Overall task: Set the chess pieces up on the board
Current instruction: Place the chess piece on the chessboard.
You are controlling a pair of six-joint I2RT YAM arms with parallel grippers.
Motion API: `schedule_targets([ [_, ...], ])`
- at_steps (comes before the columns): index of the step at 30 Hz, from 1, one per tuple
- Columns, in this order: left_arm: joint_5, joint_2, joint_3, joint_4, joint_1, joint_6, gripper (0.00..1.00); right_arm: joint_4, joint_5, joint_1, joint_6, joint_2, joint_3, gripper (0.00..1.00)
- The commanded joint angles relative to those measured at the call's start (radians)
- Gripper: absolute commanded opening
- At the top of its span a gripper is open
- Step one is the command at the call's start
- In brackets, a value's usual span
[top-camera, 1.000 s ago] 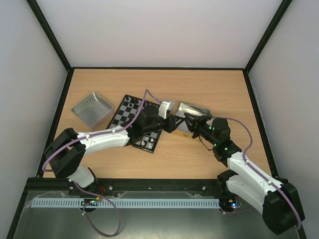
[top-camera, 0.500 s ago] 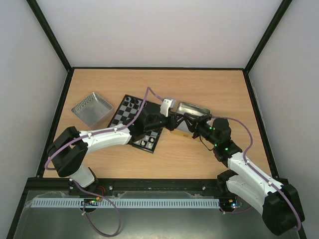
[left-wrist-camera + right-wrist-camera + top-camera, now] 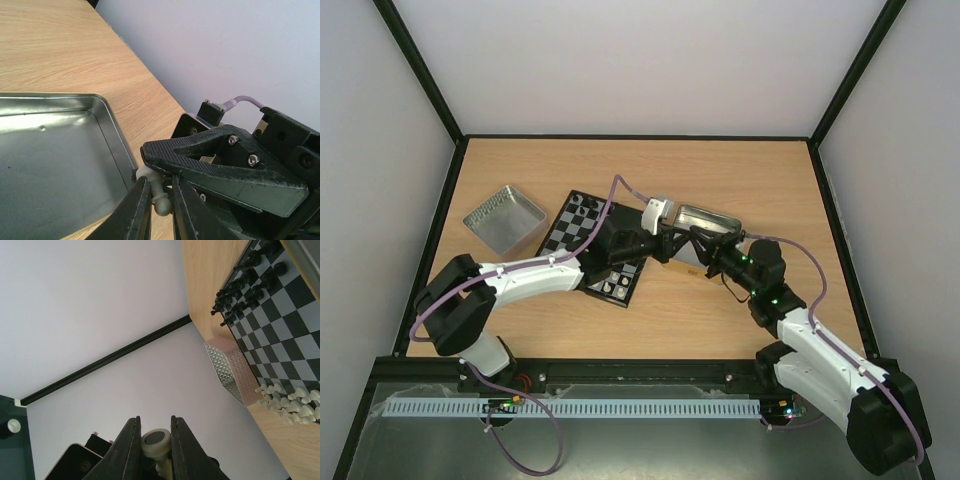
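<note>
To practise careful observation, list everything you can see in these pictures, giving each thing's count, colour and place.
table: one, light wood, under everything
board: one, black and grey checks, left of centre
black pieces: a cluster too small to count, black, far end of the board
white pieces: a cluster too small to count, cream, near end of the board
held piece: one, cream, in the air between the two claws
trays: two, silver, one left of the board, one right of it
left claw: one, black, closed on the held piece
right claw: one, black, closed on the same piece
</note>
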Motion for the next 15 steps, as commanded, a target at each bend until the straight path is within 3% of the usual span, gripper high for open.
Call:
schedule_targets([
  [1, 0.013, -0.029, -0.027, 0.047, -0.002, 0.010, 0.15, 0.074, -0.025, 0.005, 0.030, -0.030, -0.017, 0.11],
  [7, 0.014, -0.034, -0.038, 0.057, -0.002, 0.014, 0.19, 0.083, -0.028, 0.005, 0.034, -0.033, -0.019, 0.11],
  [15, 0.008, -0.037, -0.040, 0.069, -0.003, 0.019, 0.04, 0.077, -0.021, 0.005, 0.031, -0.038, -0.017, 0.12],
])
